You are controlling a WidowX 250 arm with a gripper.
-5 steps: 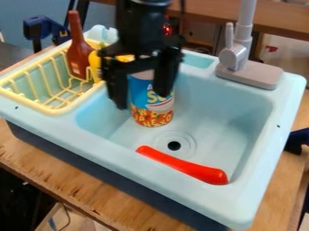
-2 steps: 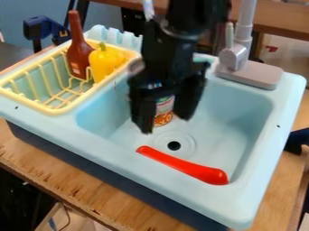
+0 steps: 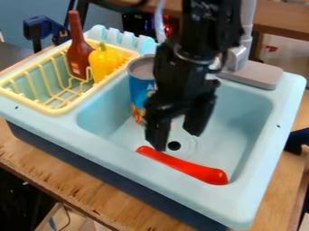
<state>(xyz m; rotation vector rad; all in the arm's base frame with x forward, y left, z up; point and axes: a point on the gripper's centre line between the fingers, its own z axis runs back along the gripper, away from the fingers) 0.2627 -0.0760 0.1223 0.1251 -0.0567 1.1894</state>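
I have the claw [image 3: 177, 140] apart by the red curved object [image 3: 184, 166], which the sink [image 3: 246, 113] likely keeps from rolling away.

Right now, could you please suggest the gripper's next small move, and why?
Probably ease the open gripper toward the sink's near rim before lowering: its fingers hang apart around the drain in view, while the red object lies mostly nearer that rim.
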